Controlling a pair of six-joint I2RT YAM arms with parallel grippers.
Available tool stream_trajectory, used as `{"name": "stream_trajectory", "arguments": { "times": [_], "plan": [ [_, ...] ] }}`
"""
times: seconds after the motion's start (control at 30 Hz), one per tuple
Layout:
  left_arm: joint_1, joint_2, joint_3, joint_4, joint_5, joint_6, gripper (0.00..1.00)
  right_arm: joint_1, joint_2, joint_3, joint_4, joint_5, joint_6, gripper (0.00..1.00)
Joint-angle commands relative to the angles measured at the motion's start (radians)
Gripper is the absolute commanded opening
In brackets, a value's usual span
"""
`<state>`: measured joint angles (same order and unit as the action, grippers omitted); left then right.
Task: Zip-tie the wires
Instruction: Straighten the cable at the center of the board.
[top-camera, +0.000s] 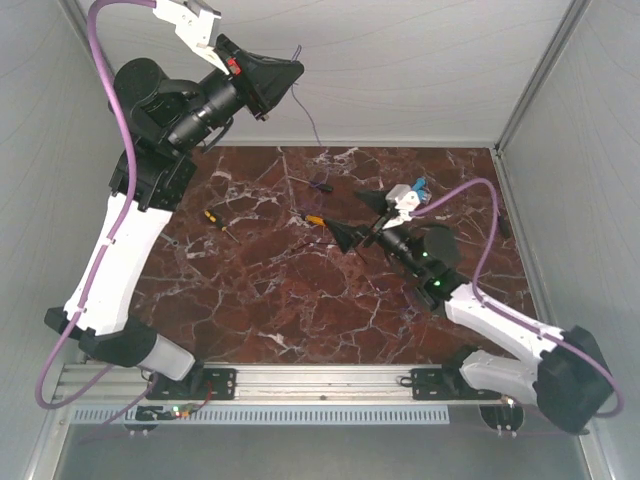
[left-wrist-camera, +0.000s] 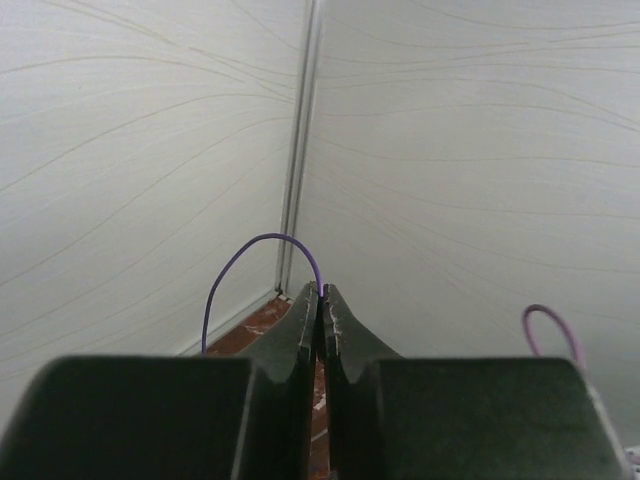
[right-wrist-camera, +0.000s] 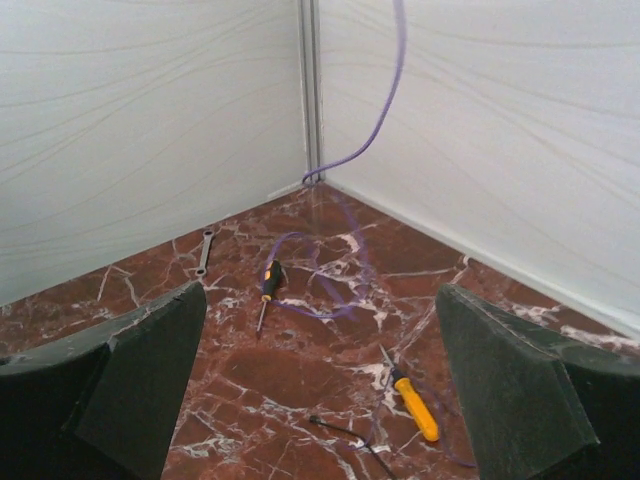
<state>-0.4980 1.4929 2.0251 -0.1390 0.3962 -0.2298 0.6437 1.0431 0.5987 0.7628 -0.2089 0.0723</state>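
**Top external view.** Table (top-camera: 250, 290): red-brown marble slab veined in white, enclosed by pale panel walls. Left gripper (top-camera: 297, 68): black wedge-shaped fingers pressed together, raised high at far left, pinching one strand of the wires (top-camera: 310, 120). The strand is hair-thin and blue-purple and hangs down toward the far middle of the table. Right gripper (top-camera: 343, 208): low over the table's centre, fingers spread wide, holding nothing. Two orange-handled screwdrivers (top-camera: 212, 215) (top-camera: 315, 220) lie on the marble.

**Left wrist view.** Left gripper (left-wrist-camera: 320, 292): tips shut on the wires (left-wrist-camera: 262, 237), which arch up and over to the left against the white wall.

**Right wrist view.** Right gripper (right-wrist-camera: 320, 295): matte dark fingers (right-wrist-camera: 150, 360) stand far apart. Beyond them the wires (right-wrist-camera: 335, 300) lie in loose loops on the marble near the far corner, with one strand rising out of the top of the view. A slim flat wrench (right-wrist-camera: 205, 250) lies to the left.
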Motion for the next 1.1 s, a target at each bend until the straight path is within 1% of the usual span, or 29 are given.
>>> {"name": "stream_trajectory", "arguments": {
  "times": [0.0,0.1,0.27,0.4,0.57,0.8,0.93,1.07],
  "plan": [
    [-0.025,-0.042,0.007,0.072,0.031,-0.013,0.0,0.068,0.097,0.004,0.214,0.134,0.01,0.97],
    [-0.039,-0.046,0.004,0.075,0.032,-0.012,0.0,0.109,0.173,0.022,0.28,0.243,0.015,0.98],
    [-0.054,-0.049,0.006,0.075,0.03,-0.005,0.0,0.12,0.266,0.033,0.384,0.366,0.093,0.98],
    [-0.06,-0.059,0.006,0.073,0.028,-0.001,0.0,0.124,0.31,0.037,0.433,0.405,0.099,0.98],
    [-0.063,-0.069,0.001,0.076,0.025,0.004,0.0,0.123,0.352,0.056,0.438,0.39,0.13,0.98],
    [-0.071,-0.081,-0.006,0.078,0.015,0.013,0.0,0.14,0.383,0.078,0.473,0.31,0.17,0.96],
    [-0.073,-0.085,-0.008,0.077,0.005,0.022,0.0,0.149,0.385,0.05,0.563,0.216,0.194,0.96],
    [-0.077,-0.085,-0.011,0.077,0.0,0.025,0.0,0.149,0.374,0.021,0.625,0.198,0.227,0.95]
  ]
}}
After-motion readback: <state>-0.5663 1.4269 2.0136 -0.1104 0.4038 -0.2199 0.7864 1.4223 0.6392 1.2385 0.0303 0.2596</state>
